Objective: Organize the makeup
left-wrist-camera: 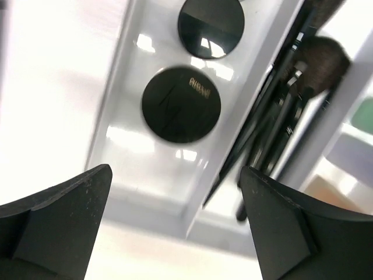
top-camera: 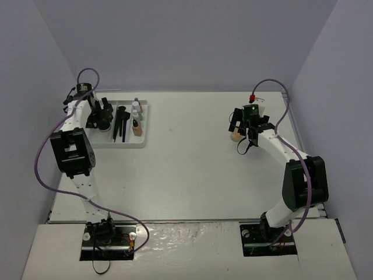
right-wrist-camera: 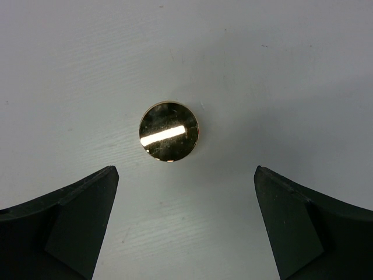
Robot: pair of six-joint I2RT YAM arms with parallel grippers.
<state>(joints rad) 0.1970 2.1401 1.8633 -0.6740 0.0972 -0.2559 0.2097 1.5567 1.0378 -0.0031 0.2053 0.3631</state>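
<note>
Currently I am holding my right claw (right-wrist-camera: pixel 185 172) spread wide with nothing between its fingers, hovering straight above the tan compact (right-wrist-camera: pixel 168 131), whose round top is shining gold. The compact is lying alone on the bare pale tabletop (right-wrist-camera: pixel 291 70), just ahead of my fingertips and touching neither. Nothing is standing in the way of it. In the top view it is sitting on the right side of the tabletop, just beside that claw and well apart from the tray.

My left claw (left-wrist-camera: pixel 175 172) is gaping just as wide and gripping nothing, hanging over the near end of the white tray (left-wrist-camera: pixel 145 213) at the far left. Directly ahead of it, in the tray's left compartment, two round black jars (left-wrist-camera: pixel 181 104) are lying one behind the other, close but not touching. A divider wall (left-wrist-camera: pixel 250 87) is separating them from the middle compartment, where black brushes (left-wrist-camera: pixel 280 116) are lying lengthwise in an overlapping bundle that I cannot count. In the right compartment small bottles (top-camera: pixel 137 116), tan and green among them, are standing in a row, too small for a sure count.

I am counting one compact, two jars and one tray of three compartments.
</note>
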